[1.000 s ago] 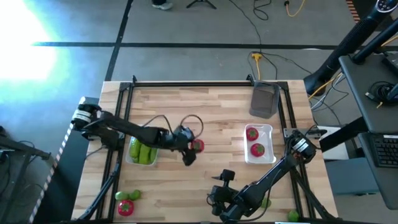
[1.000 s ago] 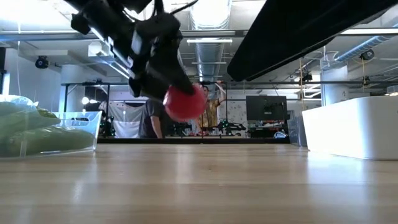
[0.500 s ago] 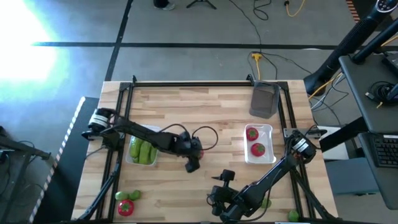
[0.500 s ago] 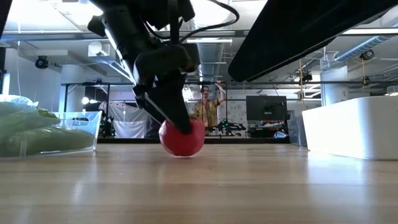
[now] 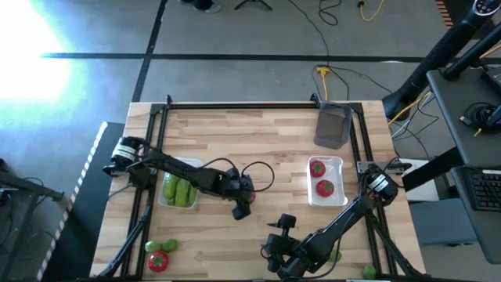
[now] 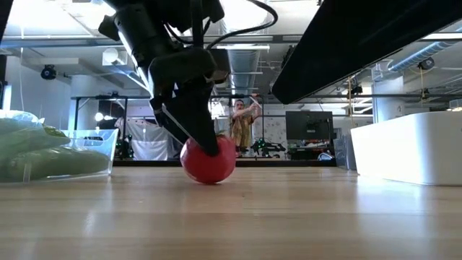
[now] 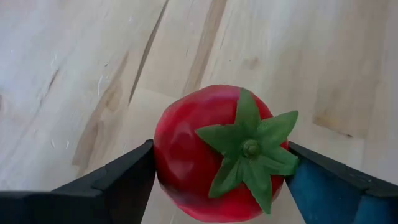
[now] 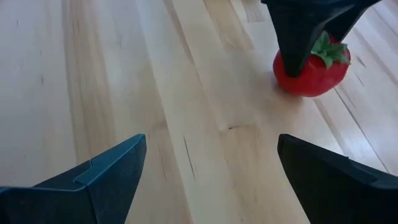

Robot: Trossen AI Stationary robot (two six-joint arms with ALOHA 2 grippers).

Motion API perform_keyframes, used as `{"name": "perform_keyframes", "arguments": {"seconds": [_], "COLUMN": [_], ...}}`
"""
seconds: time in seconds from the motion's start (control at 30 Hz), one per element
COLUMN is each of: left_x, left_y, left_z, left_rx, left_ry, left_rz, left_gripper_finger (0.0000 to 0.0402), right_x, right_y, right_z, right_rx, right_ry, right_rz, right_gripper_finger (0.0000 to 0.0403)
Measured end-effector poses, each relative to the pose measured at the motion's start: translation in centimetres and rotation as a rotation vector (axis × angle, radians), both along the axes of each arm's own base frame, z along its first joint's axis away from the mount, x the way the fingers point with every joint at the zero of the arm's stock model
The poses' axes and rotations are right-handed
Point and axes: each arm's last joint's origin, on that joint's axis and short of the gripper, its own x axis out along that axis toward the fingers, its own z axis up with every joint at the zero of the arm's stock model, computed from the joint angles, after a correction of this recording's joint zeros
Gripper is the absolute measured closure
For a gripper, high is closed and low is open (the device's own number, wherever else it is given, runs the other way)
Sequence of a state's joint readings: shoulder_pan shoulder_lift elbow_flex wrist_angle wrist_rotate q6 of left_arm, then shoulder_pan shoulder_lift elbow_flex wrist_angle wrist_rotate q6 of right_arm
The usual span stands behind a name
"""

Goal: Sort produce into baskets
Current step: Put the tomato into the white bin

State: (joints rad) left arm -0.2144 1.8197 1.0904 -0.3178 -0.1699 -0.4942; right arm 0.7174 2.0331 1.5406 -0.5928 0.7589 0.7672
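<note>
A red tomato with a green top rests on the bare wood near the table's middle, its top tilted to one side. My left gripper slants down over it, one finger on each side of it. My right gripper hangs open near the front edge, a little nearer than the tomato, with nothing between its fingers. Green cucumbers lie in the clear basket at the left. Two tomatoes sit in the white basket at the right. The grey basket stands at the far right. My left gripper's fingers stand close against the tomato's two opposite sides, slanting down from the table's left. The tomato sits with its underside on the table. Whether the fingers still touch it I cannot tell.
Two limes and a tomato lie at the near left corner. Two limes lie near the right arm at the near right. A black frame borders the table. Bare wood spreads between the baskets.
My left gripper has come down and a little toward the near edge, tipping steeper, with the tomato between its fingers. The tomato, hanging clear of the table a second ago, now rests on the wood.
</note>
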Motion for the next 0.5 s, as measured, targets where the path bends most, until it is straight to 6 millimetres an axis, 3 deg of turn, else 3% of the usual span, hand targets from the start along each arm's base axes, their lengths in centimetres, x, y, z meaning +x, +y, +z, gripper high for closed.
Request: {"name": "perform_keyframes", "arguments": {"seconds": [0.17, 0.5], "left_x": [0.0, -1.0], "left_y": [-0.9, -2.4], "left_z": [0.8, 0.0], "left_rx": [0.010, 0.057], "left_ry": [-0.048, -0.028], "left_rz": [-0.029, -0.085], "left_gripper_finger": [0.0089, 0.0088], "right_x": [0.1, 0.7], "right_y": [-0.1, -0.9], "right_z": [0.0, 0.0], "right_rx": [0.019, 0.027], "right_ry": [0.016, 0.015], "right_rz": [0.006, -0.019], "right_gripper_finger": [0.0046, 0.0046]}}
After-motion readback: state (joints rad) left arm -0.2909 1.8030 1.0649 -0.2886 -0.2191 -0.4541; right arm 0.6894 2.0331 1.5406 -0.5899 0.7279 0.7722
